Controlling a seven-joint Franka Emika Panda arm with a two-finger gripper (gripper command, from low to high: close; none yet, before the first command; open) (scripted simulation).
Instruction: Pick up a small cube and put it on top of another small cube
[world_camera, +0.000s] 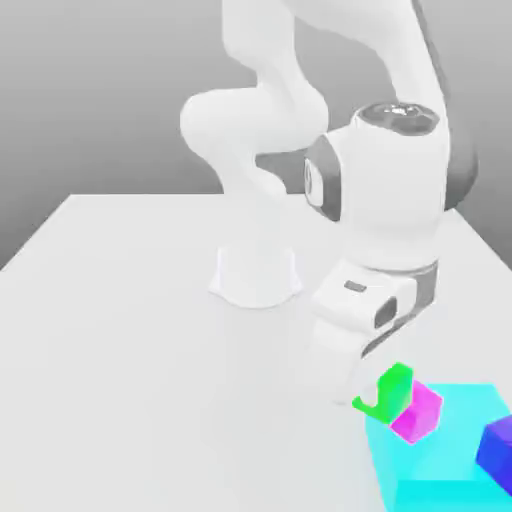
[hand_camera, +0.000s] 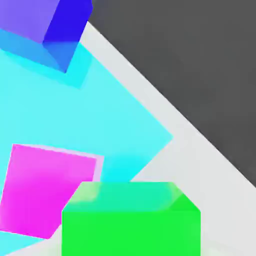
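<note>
The arm is at the carry step. The green cube (world_camera: 390, 392) is up off the counter (world_camera: 130, 330), right at the tip of the tool (world_camera: 380, 398), so I think the tool is clenched on it, w/ the cube tucked in its grip. The tool's sides are hard to make out, so I can't say how wide they sit, only that the gap looks like the cube's own width.

In the hand view the green cube (hand_camera: 131, 220) sits close up, and the pink cube (hand_camera: 47, 192) is just beside it, lower down and off to one side. In the exterior view the pink cube (world_camera: 418, 412) is right next to the green one, on the exterior view's right. It rests on the big light-blue block (world_camera: 440, 470). A blue-purple cube (world_camera: 498, 445) sits on that block too, near its front edge, toward the right in the exterior view.

Next move, I think: slide the green cube over till it is straight above the pink one, not half off it. Then go down slow and let go. The pink cube is small, so a tiny miss could tip the green cube off onto the block.
</note>
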